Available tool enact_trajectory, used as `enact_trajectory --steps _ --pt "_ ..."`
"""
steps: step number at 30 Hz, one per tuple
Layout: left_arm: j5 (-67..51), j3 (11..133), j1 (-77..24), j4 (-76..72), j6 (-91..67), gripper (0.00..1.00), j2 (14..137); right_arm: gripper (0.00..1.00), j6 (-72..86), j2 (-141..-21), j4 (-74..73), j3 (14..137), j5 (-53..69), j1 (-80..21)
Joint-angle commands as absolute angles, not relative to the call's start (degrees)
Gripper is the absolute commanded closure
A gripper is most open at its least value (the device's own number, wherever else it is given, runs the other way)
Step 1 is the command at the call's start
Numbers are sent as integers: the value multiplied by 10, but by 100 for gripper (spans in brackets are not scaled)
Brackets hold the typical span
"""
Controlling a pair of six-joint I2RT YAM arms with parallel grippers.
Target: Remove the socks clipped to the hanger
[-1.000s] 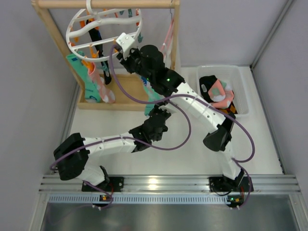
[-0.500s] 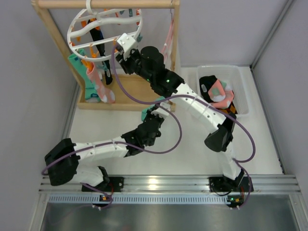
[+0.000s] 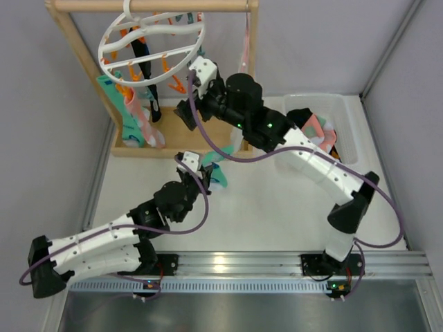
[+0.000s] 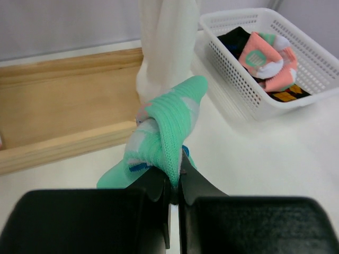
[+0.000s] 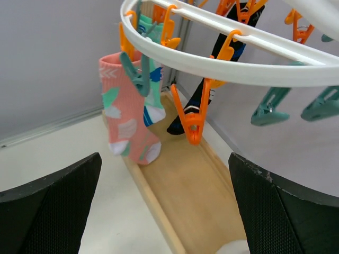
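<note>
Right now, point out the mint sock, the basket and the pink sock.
mint sock (image 4: 172,121), left wrist view, folded bend.
basket (image 4: 233,90), left wrist view, near wall.
pink sock (image 5: 124,116), right wrist view, leg.

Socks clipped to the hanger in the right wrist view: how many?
3: a salmon-pink sock at left, a mint-teal sock just behind it, a black sock further right. More may hang out of frame.
</note>
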State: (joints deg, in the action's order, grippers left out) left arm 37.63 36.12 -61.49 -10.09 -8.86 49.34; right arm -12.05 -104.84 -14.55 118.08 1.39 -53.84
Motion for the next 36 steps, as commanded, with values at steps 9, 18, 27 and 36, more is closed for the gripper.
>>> enact_trajectory --steps 9,18,27,36 --pt "190 340 -615 -3 -210 100 364 1 -48 -733 -174 926 4 -544" --pt "60 371 -615 -4 -260 100 423 1 46 -505 -201 695 -200 -543" --pt "23 484 -648 -98 -263 100 617 0 152 -326 -300 565 -477 -541" --pt "109 736 -650 -96 -222 100 878 1 170 -188 -326 551 -605 -541"
